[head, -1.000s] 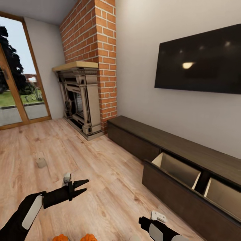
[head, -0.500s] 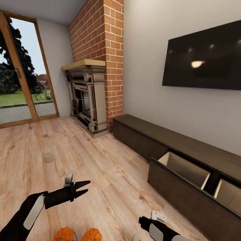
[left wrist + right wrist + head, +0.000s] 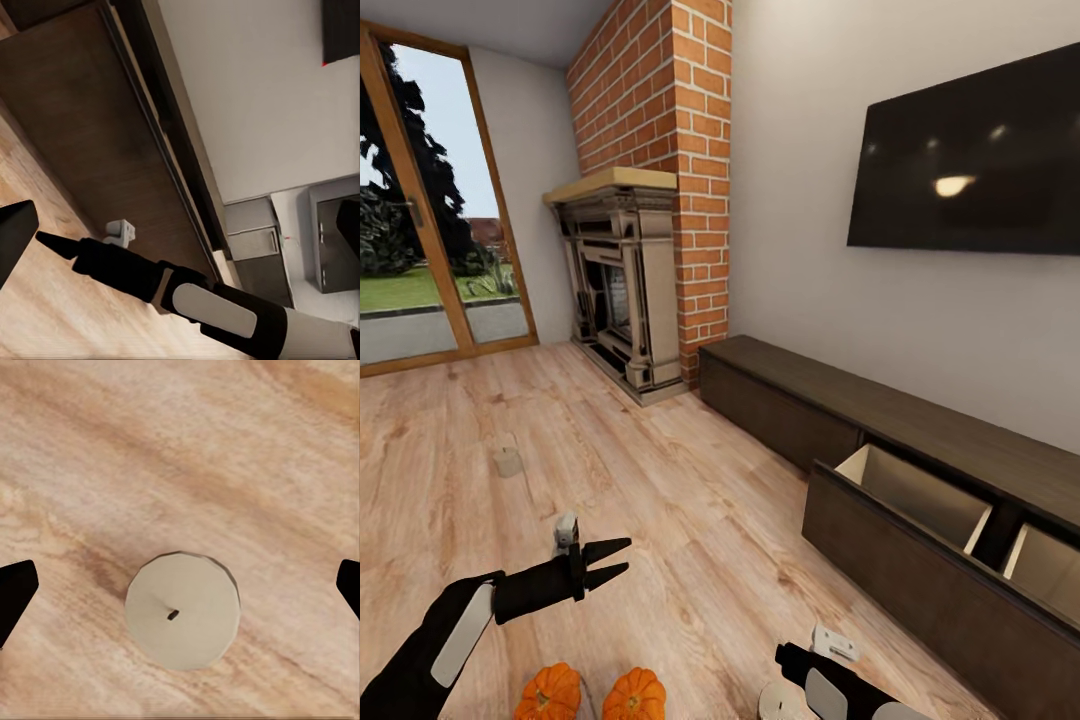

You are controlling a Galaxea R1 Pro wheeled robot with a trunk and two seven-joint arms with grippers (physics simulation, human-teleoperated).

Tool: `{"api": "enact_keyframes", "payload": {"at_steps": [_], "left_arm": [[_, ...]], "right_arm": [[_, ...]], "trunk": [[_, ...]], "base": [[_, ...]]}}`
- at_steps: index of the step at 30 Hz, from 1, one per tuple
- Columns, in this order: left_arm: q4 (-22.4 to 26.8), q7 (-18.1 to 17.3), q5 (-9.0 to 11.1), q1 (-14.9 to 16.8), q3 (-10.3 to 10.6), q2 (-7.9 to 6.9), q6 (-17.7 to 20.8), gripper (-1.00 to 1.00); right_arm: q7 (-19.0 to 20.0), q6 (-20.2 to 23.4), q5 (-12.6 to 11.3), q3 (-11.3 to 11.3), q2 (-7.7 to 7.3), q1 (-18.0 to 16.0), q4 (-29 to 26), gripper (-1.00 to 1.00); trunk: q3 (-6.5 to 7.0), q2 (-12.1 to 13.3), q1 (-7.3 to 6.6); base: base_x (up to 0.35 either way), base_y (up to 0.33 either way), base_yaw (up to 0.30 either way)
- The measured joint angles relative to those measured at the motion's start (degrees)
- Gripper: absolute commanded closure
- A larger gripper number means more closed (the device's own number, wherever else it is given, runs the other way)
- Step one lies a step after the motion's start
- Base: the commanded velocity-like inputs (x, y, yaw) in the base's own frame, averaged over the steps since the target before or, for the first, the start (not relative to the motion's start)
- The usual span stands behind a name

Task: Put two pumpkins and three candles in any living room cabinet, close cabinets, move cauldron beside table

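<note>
Two orange pumpkins (image 3: 548,692) (image 3: 635,696) sit on the wood floor at the head view's bottom edge, below my left gripper (image 3: 608,563), which hangs open and empty. One candle (image 3: 508,461) stands further off on the floor to the left. A second candle (image 3: 770,702) (image 3: 182,619) stands upright just under my right gripper (image 3: 782,660) (image 3: 184,583), which is open, a finger wide on each side of it and not touching. The cabinet (image 3: 920,570) (image 3: 90,112) runs along the right wall with two drawers pulled open, pale inside. The cauldron is out of view.
A brick chimney with a fireplace (image 3: 620,290) stands at the cabinet's far end. A black TV (image 3: 970,160) hangs above the cabinet. A glass door (image 3: 420,220) is at the back left. In the left wrist view my right arm (image 3: 195,304) crosses the cabinet front.
The whole picture has shifted, so the camera has moved. The pumpkins and the near candle now show more fully at the bottom edge. Both arms hold the same pose.
</note>
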State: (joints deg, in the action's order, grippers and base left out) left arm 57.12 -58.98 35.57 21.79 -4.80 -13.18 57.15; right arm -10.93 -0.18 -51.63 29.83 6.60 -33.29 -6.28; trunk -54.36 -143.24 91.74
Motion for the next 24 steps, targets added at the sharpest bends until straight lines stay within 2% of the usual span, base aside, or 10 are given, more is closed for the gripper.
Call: {"api": "enact_keyframes", "payload": {"at_steps": [8, 11, 12, 15, 18, 24], "left_arm": [[-0.05, -0.68, 0.11, 0.03, 0.17, -0.43, 0.0, -1.0], [-0.06, -3.73, 0.1, 0.01, 0.19, -0.68, -0.03, -1.0], [-0.08, -5.92, 0.09, 0.0, 0.32, -1.37, -0.04, -1.0], [-0.18, -8.31, 0.06, -0.01, 1.58, -2.33, -0.09, -1.0], [-0.17, -9.1, 0.06, 0.01, 2.41, -2.64, -0.1, -1.0], [0.0, -9.3, 0.0, 0.01, 2.68, -2.71, -0.11, -1.0]], "right_arm": [[0.07, 0.01, 0.0, 0.0, 0.0, 0.0, -0.07, -1.0], [0.07, -0.02, 0.03, 0.0, 0.04, 0.0, -0.08, -1.0], [0.07, -0.04, 0.06, 0.0, 0.06, 0.0, -0.08, -1.0], [0.07, -0.1, 0.09, 0.01, 0.08, 0.0, -0.08, -1.0], [0.14, -0.17, 0.1, 0.0, 0.09, 0.0, -0.08, -1.0], [0.15, -0.42, 0.19, 0.07, 0.09, 0.0, -0.09, -1.0]], "trunk": [[-1.77, -0.11, 0.21], [-2.44, -0.15, 0.28], [-2.66, -0.16, 0.31], [-3.33, -0.2, 0.39], [-3.99, -0.24, 0.46], [-5.32, -0.32, 0.62]], "base": [[0.0, 0.0, 0.0], [0.0, 0.0, 0.0], [0.0, 0.0, 0.0], [0.0, 0.0, 0.0], [0.0, 0.0, 0.0], [0.0, 0.0, 0.0]]}}
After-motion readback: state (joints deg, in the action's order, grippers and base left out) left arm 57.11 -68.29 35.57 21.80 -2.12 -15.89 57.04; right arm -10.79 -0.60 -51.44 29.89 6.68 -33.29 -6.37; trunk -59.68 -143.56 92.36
